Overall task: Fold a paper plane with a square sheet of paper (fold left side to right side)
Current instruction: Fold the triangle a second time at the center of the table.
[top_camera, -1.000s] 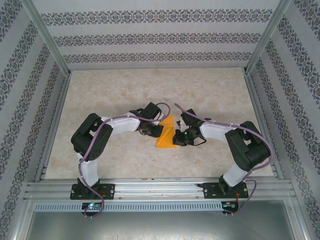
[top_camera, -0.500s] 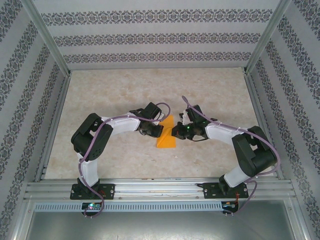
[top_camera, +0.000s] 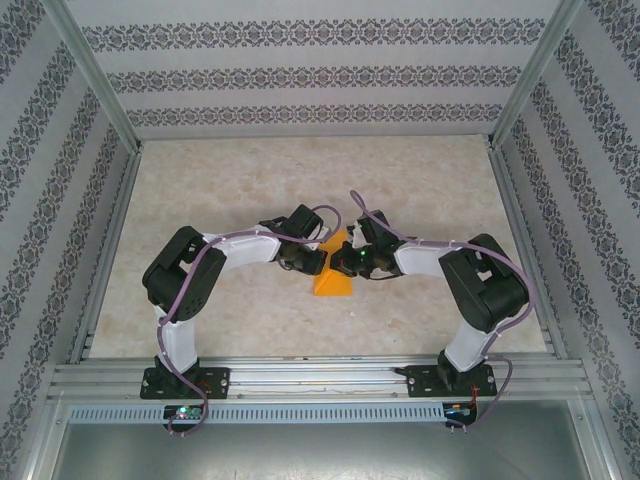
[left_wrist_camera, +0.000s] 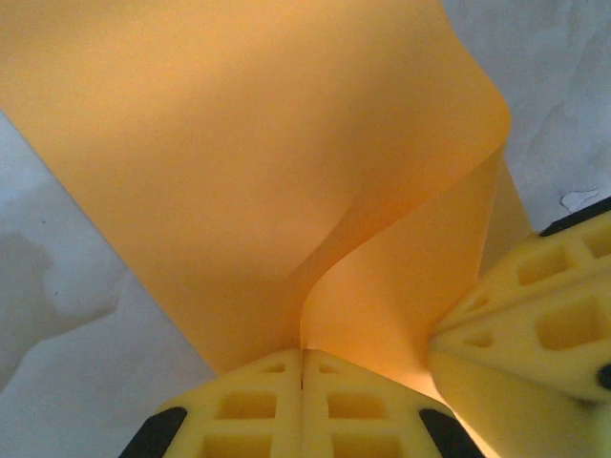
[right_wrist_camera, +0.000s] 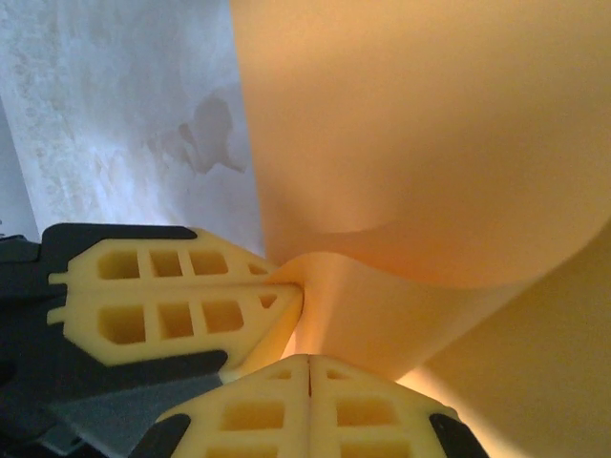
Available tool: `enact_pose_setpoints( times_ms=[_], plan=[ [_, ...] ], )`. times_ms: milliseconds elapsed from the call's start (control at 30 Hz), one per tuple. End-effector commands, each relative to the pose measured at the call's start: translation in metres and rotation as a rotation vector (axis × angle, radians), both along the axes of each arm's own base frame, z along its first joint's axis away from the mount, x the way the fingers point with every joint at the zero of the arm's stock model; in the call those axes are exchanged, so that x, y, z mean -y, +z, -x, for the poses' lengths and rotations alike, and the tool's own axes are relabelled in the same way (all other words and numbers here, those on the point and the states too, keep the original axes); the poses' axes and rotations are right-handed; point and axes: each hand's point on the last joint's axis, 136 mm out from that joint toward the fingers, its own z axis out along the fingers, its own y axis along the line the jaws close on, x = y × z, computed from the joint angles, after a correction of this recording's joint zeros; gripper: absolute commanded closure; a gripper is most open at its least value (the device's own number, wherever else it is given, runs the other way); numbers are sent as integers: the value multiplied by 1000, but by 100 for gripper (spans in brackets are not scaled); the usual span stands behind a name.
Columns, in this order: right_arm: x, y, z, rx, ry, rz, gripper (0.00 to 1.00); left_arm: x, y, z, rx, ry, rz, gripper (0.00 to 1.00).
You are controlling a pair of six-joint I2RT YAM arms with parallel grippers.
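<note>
**Pale marbled bench** is lying beneath the left hand and the right hand, and is stretching well beyond both.

**Bright orange sheet of thin paper** is sitting between the two hands. It is partly folded over, and its free end is resting on the bench just nearer than the hands. Seen from either wrist, it is bowing away from the fingertips in a soft curve.

**Left hand**, fingers pressed together, is pinching the sheet's edge.

**Right hand**, fingers likewise pressed together, is pinching the sheet just beside the left hand.

Square sheet of paper: bright orange, unmarked, a pointed wedge seen from above. Close up, layers bowed and curled, not pressed flat. Lies mid-worktop.
</note>
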Motion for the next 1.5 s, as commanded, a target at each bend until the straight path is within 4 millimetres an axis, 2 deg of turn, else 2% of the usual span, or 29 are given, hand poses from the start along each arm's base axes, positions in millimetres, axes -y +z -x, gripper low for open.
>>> enact_pose_setpoints(
  times_ms=[0, 367, 833, 1000, 1133, 1333, 1467],
  plan=[
    [-14, 10, -7, 26, 17, -40, 100, -7, -14, 2, -25, -9, -25, 100],
    [-5, -12, 4, -37, 21, 28, 100, -8, -15, 2, -23, -11, -33, 100],
    [11, -29, 13, -69, 13, 119, 100, -9, -15, 2, -24, -11, -36, 99],
    [15, -34, 17, -91, 4, 143, 100, -9, -12, 0, -17, -5, -32, 95],
    [19, -40, 20, -118, -7, 158, 100, -7, 1, -5, 9, 6, -19, 86],
    [21, -43, 22, -126, -12, 161, 100, -10, 44, -18, 95, 30, 0, 67],
    [20, -40, 21, -119, -13, 158, 100, -18, 70, -17, 121, 51, 17, 64]
  ],
)
